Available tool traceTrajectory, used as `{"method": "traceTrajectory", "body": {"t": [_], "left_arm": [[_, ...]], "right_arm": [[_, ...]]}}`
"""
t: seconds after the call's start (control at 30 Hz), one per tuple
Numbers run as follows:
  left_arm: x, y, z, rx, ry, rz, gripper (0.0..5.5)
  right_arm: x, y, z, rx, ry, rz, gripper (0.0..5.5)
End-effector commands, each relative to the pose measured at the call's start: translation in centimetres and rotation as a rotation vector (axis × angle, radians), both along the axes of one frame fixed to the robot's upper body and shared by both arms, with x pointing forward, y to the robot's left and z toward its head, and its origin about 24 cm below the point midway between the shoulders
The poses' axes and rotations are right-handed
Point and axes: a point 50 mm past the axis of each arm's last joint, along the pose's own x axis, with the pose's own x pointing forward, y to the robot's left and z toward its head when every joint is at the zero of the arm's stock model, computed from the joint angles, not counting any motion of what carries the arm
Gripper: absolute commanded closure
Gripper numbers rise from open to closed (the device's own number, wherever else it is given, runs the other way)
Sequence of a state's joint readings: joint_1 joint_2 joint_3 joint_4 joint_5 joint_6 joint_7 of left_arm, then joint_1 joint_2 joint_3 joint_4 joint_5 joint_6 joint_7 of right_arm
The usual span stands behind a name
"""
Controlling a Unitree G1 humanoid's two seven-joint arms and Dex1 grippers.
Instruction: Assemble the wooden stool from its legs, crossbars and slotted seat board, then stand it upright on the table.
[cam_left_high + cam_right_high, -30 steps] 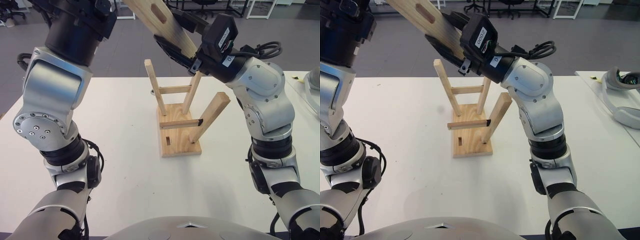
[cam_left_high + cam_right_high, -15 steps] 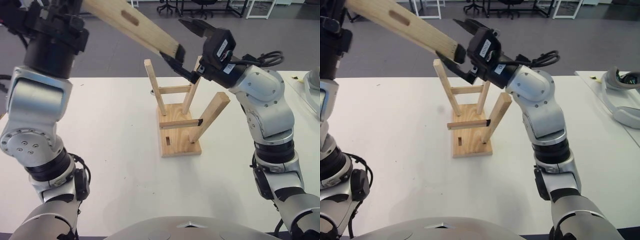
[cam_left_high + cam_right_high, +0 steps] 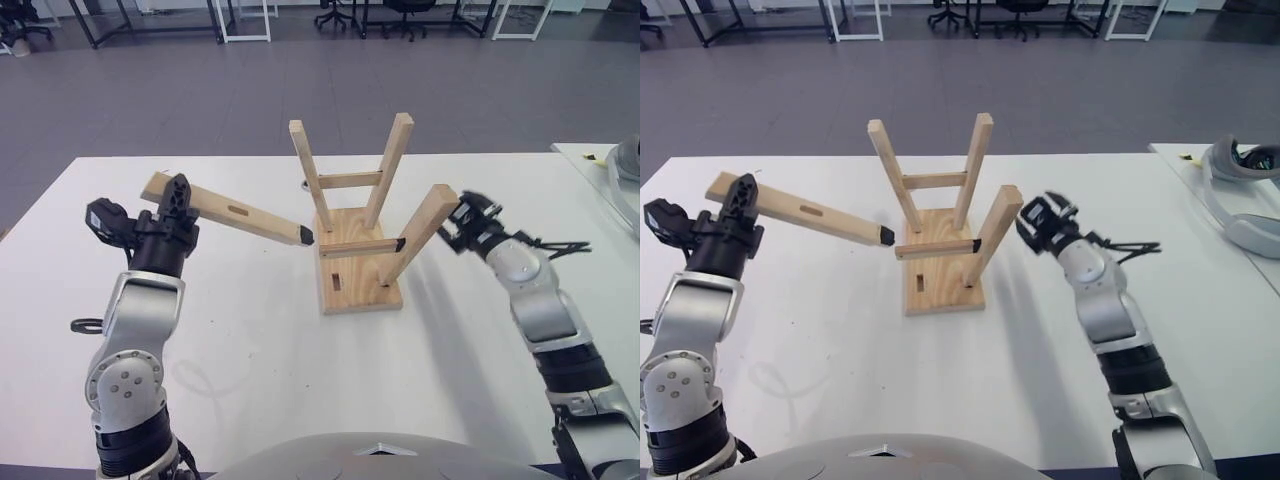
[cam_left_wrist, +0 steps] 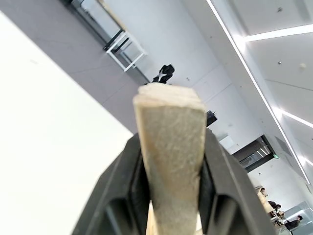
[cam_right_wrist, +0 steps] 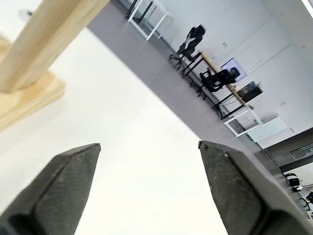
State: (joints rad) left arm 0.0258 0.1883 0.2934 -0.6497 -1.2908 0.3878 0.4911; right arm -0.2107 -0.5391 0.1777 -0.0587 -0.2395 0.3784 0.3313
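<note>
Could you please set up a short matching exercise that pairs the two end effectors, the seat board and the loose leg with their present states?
Things:
1. left end effector
2. right end effector
3. seat board
4. loose leg

States:
A. lies flat on the table, three legs pointing up
B. open, beside the tilted leg
C. shut on one end of a wooden part
D. held slanting, dark tip near the front crossbar

Pairs: 1-C, 2-B, 3-A, 4-D
</note>
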Motion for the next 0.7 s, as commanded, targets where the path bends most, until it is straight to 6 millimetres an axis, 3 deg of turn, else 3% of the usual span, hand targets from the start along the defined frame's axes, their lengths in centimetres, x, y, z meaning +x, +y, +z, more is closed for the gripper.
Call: {"method": "traceTrajectory", "body": {"t": [0.03,0.13,0.37,0.53,0.7], "left_arm": [[-0.3,-1.0,-0.8,-0.011,0.067,-0.018,4.47],[-0.8,-1.4,-1.6,-0.019,0.132,-0.013,4.47],[-0.8,-3.1,-3.2,-0.038,0.250,-0.029,4.47],[-0.8,-2.4,-3.1,0.054,0.264,0.036,4.47],[-0.5,-2.9,-2.7,0.141,0.247,0.036,4.47]], "right_arm": [[-1.4,1.7,-3.9,-0.086,0.134,0.122,1.76],[-2.4,3.1,-5.5,-0.121,0.211,0.219,1.76],[-2.8,3.9,-5.7,-0.138,0.222,0.280,1.76],[-3.3,4.3,-6.0,-0.140,0.228,0.297,1.76],[-3.0,4.5,-6.0,-0.157,0.214,0.302,1.76]]}}
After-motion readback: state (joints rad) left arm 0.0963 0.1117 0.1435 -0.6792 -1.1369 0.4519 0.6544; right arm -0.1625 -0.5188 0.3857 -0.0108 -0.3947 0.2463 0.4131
